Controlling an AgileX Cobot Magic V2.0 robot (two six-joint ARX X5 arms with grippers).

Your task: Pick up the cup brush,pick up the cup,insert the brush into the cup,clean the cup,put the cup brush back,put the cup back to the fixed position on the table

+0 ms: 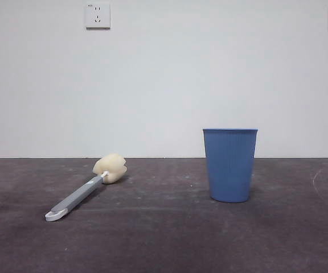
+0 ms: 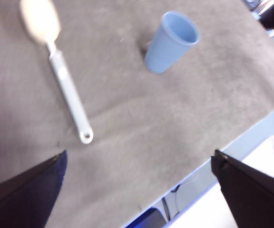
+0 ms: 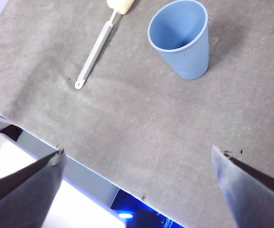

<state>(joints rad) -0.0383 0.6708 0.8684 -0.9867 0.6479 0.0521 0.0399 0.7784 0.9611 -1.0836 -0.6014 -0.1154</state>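
Though handleless, ribbed tapering cup (image 1: pixel 230 165) beside lumpy-sponged cup brush (image 1: pixel 87 186)

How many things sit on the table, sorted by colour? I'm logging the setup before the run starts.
Blue: 1, the ribbed blue plastic cup, standing upright.
Grey and cream: 1, the grey-handled cup brush with a cream sponge head, lying flat, apart from the cup.
Total: 2 things on the dark grey table.

Left pincer (image 2: pixel 137 190) hangs high with jaws spread wide; right pincer (image 3: pixel 137 185) likewise, wide apart, holding nothing.
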